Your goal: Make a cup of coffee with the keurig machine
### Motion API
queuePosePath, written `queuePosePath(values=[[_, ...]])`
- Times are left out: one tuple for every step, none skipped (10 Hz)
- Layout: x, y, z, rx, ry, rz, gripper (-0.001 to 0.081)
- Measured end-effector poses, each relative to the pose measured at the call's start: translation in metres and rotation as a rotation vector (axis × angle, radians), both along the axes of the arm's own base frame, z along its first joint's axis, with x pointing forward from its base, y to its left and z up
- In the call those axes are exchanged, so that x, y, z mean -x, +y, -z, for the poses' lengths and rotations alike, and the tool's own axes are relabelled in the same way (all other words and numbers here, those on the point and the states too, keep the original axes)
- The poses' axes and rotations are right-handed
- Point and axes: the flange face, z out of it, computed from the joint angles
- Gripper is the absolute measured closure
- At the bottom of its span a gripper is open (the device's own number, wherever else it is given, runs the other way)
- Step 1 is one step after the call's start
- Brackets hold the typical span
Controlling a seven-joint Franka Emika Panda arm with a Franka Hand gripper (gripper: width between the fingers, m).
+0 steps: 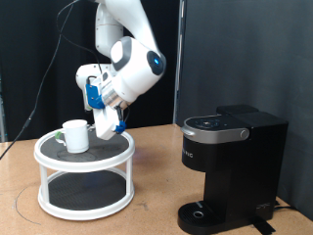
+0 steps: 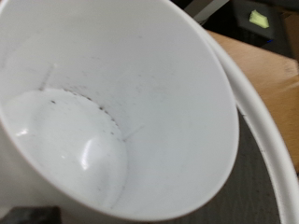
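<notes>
The white cup [image 1: 75,135] stands upright on the top shelf of a white round two-tier stand [image 1: 59,157], at the exterior view's left. My gripper [image 1: 108,125] is tilted and low over that shelf, just to the right of the cup and close to its rim. In the wrist view the cup's inside [image 2: 103,103] fills most of the picture, with dark specks near its bottom. My dark fingertip shows there at the bottom left. The black keurig machine [image 1: 230,162] stands on the table at the exterior view's right, lid down, with nothing on its round drip base [image 1: 201,211].
The stand's white rim [image 2: 276,159] and dark mesh shelf [image 2: 252,201] show beside the cup. The wooden table [image 1: 152,196] lies between the stand and the machine. Dark cables [image 1: 44,88] hang behind the arm against the black backdrop.
</notes>
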Motion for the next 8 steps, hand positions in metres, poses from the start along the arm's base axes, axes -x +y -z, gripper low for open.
queuePosePath(values=[[0.005,-0.005,-0.008,-0.025,-0.085,-0.016,0.0317],[0.012,-0.011,-0.018,-0.058,-0.161,-0.034,0.0317],[0.017,-0.016,-0.029,-0.091,-0.247,-0.044,0.0317],[0.023,-0.021,-0.041,-0.123,-0.328,-0.049,0.0317],[0.03,-0.027,-0.055,-0.15,-0.386,-0.056,0.0317],[0.038,-0.032,-0.068,-0.169,-0.405,-0.069,0.0317],[0.048,-0.036,-0.079,-0.187,-0.366,-0.071,0.0317],[0.055,-0.037,-0.085,-0.206,-0.331,-0.072,0.0317]])
